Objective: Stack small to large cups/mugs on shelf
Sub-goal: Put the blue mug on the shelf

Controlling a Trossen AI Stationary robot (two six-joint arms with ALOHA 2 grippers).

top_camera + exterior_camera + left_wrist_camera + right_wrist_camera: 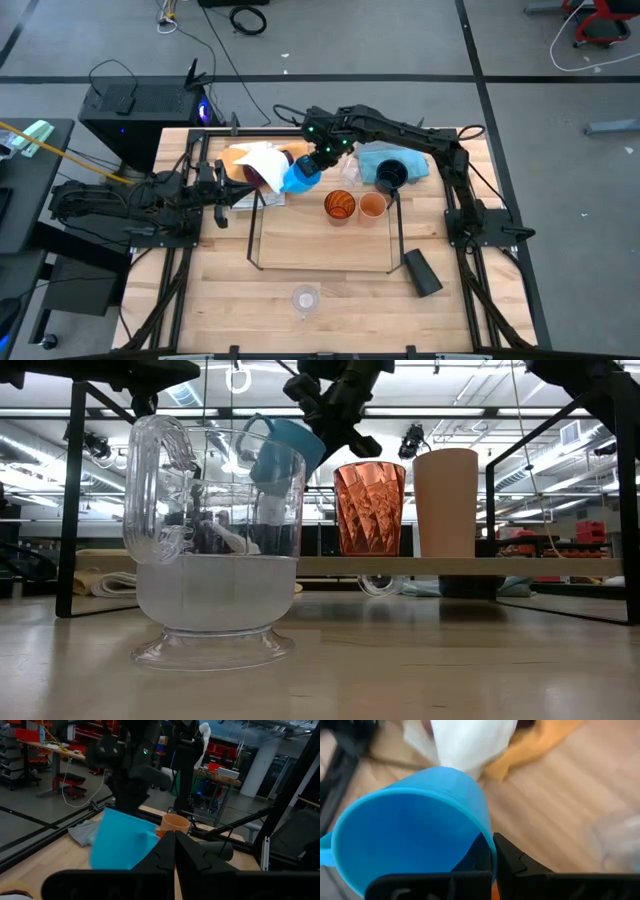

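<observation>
My right gripper (312, 165) is shut on a light-blue mug (299, 177) and holds it in the air over the far left part of the black wire shelf (258, 225). An amber-orange tumbler (339, 205) and a small orange cup (372, 206) stand upright side by side at the shelf's far edge. On a blue cloth (372, 157) sits a black cup (391, 176). A clear cup (305, 298) stands near the table's front edge. My left gripper (222, 196) waits shut at the table's left. My right gripper pinches the mug's wall at the rim (486, 840), one finger inside the mug and one outside. The fingers slant down from the table's far right. The mug hangs tilted and clear of the shelf, its handle (324, 854) on the side away from the fingers.
Yellow (240, 160) and white (265, 160) cloths lie bunched at the far left, just beyond the held mug. A dark cup (422, 271) lies on its side to the right of the shelf. Bare wood lies inside the shelf's frame and toward the near edge.
</observation>
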